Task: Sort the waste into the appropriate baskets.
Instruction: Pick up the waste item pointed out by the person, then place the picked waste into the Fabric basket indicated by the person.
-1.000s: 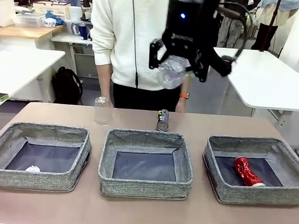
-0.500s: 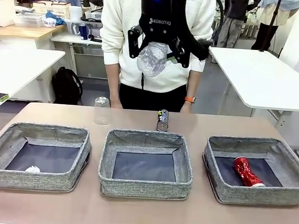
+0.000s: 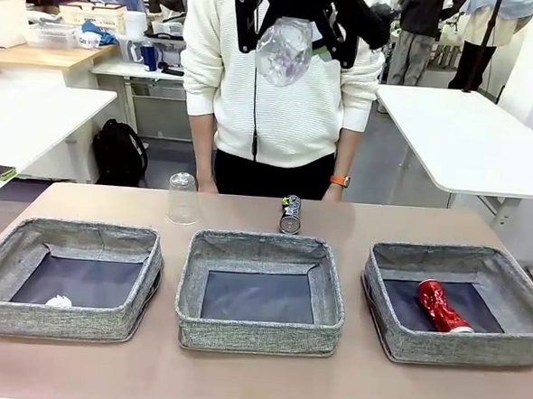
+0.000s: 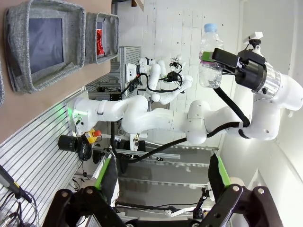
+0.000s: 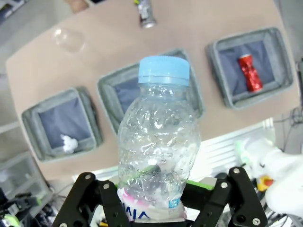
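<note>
In the last second I've carried my right gripper (image 3: 290, 40), clamped on the bottle (image 3: 281, 58), from about 1 o'clock up to 12 o'clock in the front view, high above the middle basket (image 3: 262, 245). My left gripper (image 4: 162, 189) hangs spread and empty. I judge the bottle is bound for that basket, while the cup (image 3: 182, 197) and dark can (image 3: 290, 214) wait on the table (image 3: 392, 221).

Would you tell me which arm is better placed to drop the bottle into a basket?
Right, most likely: the right end effector is shut on the bottle, held high above the baskets; the left end effector hangs open and empty.
</note>
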